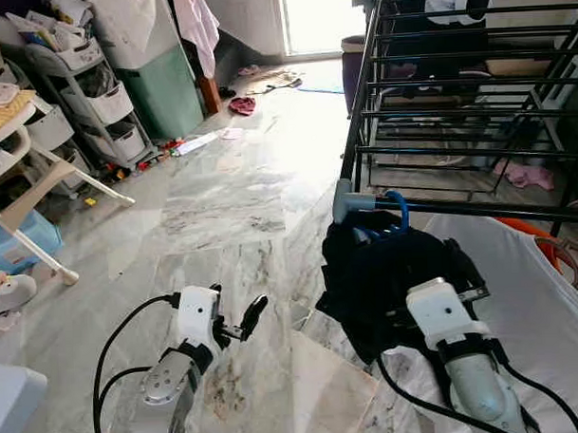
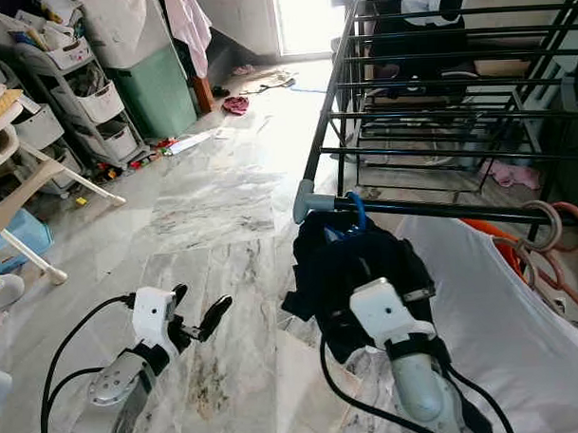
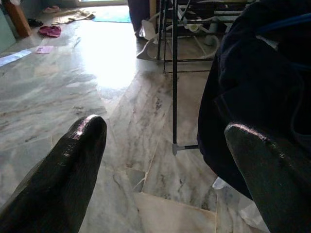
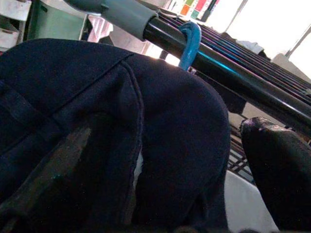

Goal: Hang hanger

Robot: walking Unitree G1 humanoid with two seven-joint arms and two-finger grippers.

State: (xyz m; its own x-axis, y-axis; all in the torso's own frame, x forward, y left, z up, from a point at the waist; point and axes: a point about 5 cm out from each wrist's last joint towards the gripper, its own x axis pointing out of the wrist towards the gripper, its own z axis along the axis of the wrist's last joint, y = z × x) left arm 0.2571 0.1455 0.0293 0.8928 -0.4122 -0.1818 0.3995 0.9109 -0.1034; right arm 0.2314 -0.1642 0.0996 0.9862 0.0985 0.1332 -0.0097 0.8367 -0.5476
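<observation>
Silver arms, white wrist blocks (black cables looping off), glossy black fingers (image 3: 68, 179)

This is a lived-in home, in a room given over to laundry and storage. A black metal drying rack (image 1: 455, 87) stands on a marble-tiled floor (image 1: 222, 209), with a dark garment (image 2: 352, 262) on a blue hanger (image 4: 190, 41) hooked over its rail. Along the wall stand a plastic drawer trolley (image 1: 90, 100) crammed with household clutter and a green bin (image 1: 166, 88); clothes (image 1: 242, 105) lie scattered near a bright doorway (image 1: 320, 16).
</observation>
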